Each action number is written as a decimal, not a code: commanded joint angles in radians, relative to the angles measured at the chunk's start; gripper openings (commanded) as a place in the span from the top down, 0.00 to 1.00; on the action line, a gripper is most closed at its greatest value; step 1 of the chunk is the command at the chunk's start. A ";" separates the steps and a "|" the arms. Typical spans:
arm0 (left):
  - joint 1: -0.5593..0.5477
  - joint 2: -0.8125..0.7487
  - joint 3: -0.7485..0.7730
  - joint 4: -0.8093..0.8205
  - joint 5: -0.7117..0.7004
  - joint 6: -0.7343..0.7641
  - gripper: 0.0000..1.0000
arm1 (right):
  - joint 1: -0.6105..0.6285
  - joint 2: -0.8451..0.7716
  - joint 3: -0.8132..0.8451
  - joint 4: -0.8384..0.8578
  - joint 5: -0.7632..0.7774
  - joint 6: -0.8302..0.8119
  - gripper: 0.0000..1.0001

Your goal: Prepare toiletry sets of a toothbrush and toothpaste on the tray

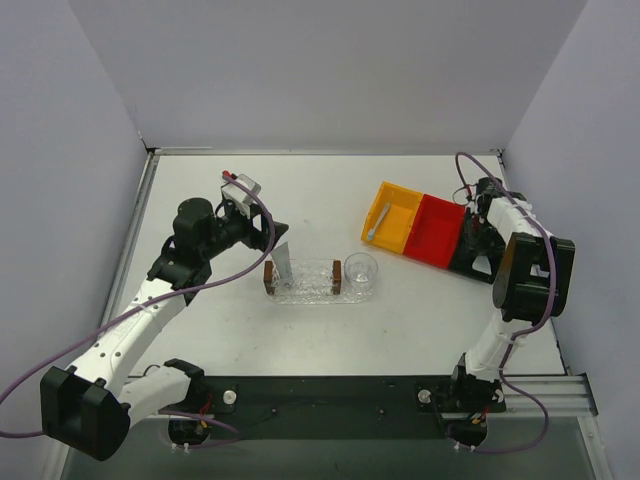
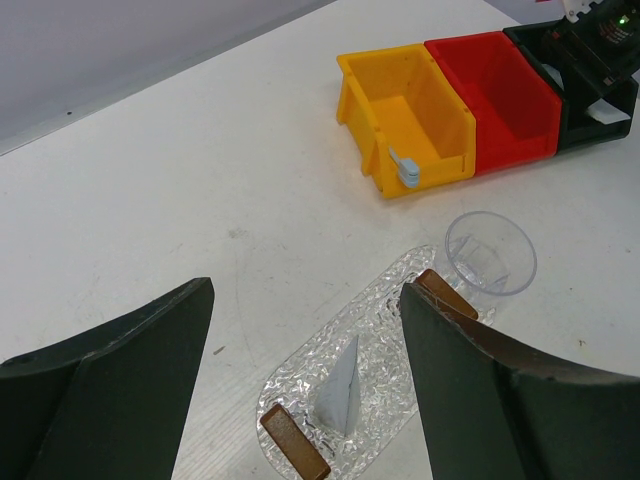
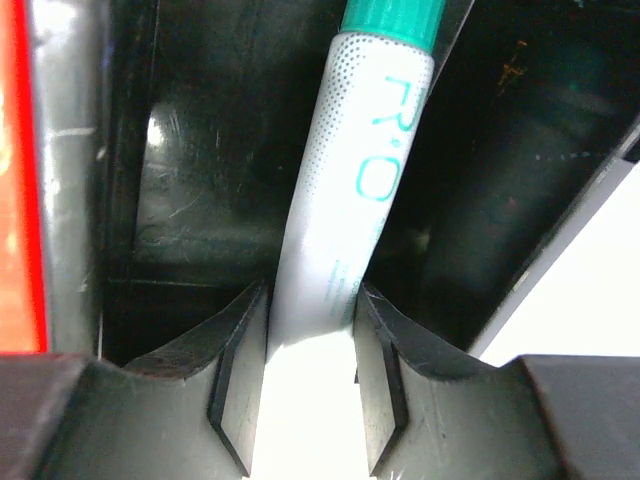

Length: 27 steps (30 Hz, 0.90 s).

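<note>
The toothpaste (image 2: pixel 340 395), a silvery-grey wedge tube, rests on the clear bumpy tray (image 2: pixel 392 318), near its left end (image 1: pixel 283 262). My left gripper (image 2: pixel 305 300) is open and empty, hovering high above and behind the tray (image 1: pixel 310 287). My right gripper (image 3: pixel 312 290) is down inside a black bin (image 1: pixel 478 255), shut on a white tube with teal lettering and a green cap. In the top view the right gripper (image 1: pixel 478 228) partly hides the white tube.
Brown blocks (image 2: pixel 295 442) (image 2: pixel 445 293) stand at both tray ends. A clear round cup (image 1: pixel 360 272) touches the tray's right end. A yellow bin (image 1: pixel 392 218) holds a thin pale stick (image 2: pixel 405 170). A red bin (image 1: pixel 435 230) sits between the yellow and black bins.
</note>
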 commanded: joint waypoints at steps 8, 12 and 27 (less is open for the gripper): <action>0.007 -0.023 0.016 0.060 -0.004 0.006 0.14 | -0.003 -0.154 0.071 -0.106 -0.024 0.018 0.84; 0.007 -0.024 0.025 0.060 -0.004 0.008 0.14 | -0.004 -0.191 0.073 -0.122 -0.036 0.013 0.86; 0.000 -0.014 0.212 -0.018 0.294 0.120 0.13 | 0.036 -0.478 0.110 -0.306 -0.344 -0.068 0.88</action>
